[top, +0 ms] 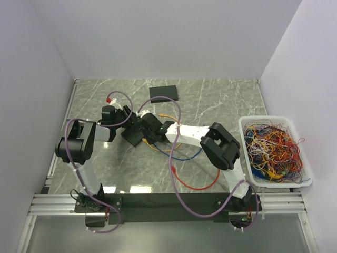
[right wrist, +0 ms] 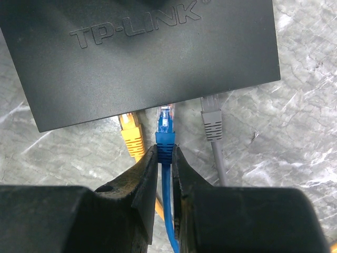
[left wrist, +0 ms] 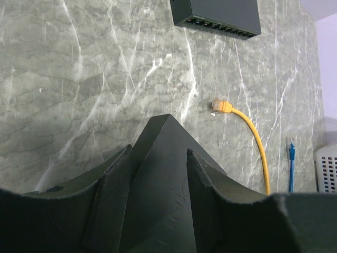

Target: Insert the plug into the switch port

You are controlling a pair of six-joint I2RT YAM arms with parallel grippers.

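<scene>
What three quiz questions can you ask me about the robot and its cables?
1. Pick one: which colour is the plug pinched in the right tool? A red, B blue, C green.
2. True or false: the left tool holds a corner of the black switch.
3. Fill in: on either side of that plug sit a yellow plug and a ___ plug.
Key: 1 B; 2 true; 3 grey plug.

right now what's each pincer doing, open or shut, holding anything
left pincer: shut on the tp-link switch
right pincer: shut on the blue plug
</scene>
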